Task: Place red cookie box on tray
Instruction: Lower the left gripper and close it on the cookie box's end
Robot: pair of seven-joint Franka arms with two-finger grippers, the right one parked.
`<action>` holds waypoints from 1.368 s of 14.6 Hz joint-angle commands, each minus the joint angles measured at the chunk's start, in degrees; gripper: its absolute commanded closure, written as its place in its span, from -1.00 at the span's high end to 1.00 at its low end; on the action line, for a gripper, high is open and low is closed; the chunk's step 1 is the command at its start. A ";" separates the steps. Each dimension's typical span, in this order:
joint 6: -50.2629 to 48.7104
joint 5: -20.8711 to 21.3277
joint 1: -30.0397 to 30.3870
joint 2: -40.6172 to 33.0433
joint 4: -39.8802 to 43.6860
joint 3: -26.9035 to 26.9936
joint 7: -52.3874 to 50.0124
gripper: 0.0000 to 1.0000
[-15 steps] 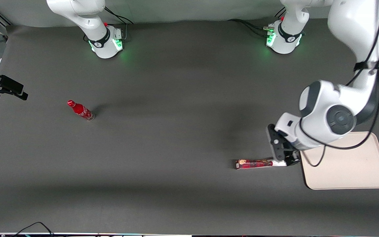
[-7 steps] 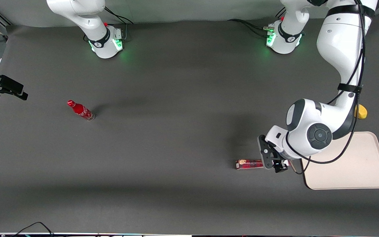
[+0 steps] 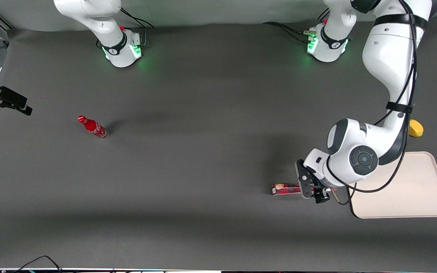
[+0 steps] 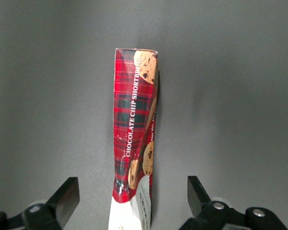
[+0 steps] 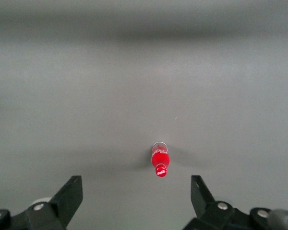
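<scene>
Front view gives us the dark tabletop (image 3: 203, 170), with the cream tray (image 3: 412, 197) bare near its front edge at the working arm's end. Just beside the tray, the red cookie box (image 3: 286, 188) stands on its thin edge on the mat, not yet lifted. Our left gripper (image 4: 133, 201) hovers well above the box, jaws wide apart, touching nothing. We judge that grasp, lift and placement all remain.

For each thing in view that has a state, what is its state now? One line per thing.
gripper: open, fingers still above the box.
red cookie box: on its narrow edge on the table, not gripped, beside the tray.
tray: flat on the table, nothing on it.
red bottle: upright, capped.
</scene>
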 commanded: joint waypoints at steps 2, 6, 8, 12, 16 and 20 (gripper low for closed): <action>1.90 1.03 -1.19 2.99 2.06 0.62 0.60 1.00; 3.32 1.20 -1.36 3.87 1.63 0.62 0.51 1.00; 3.32 1.99 -1.27 4.30 1.63 0.71 0.68 1.00; 3.32 2.34 -1.27 5.36 1.54 0.80 0.60 1.00; 4.11 2.35 -1.27 6.85 1.54 0.80 0.60 1.00; 4.11 2.78 -1.54 6.94 1.71 0.80 0.60 0.45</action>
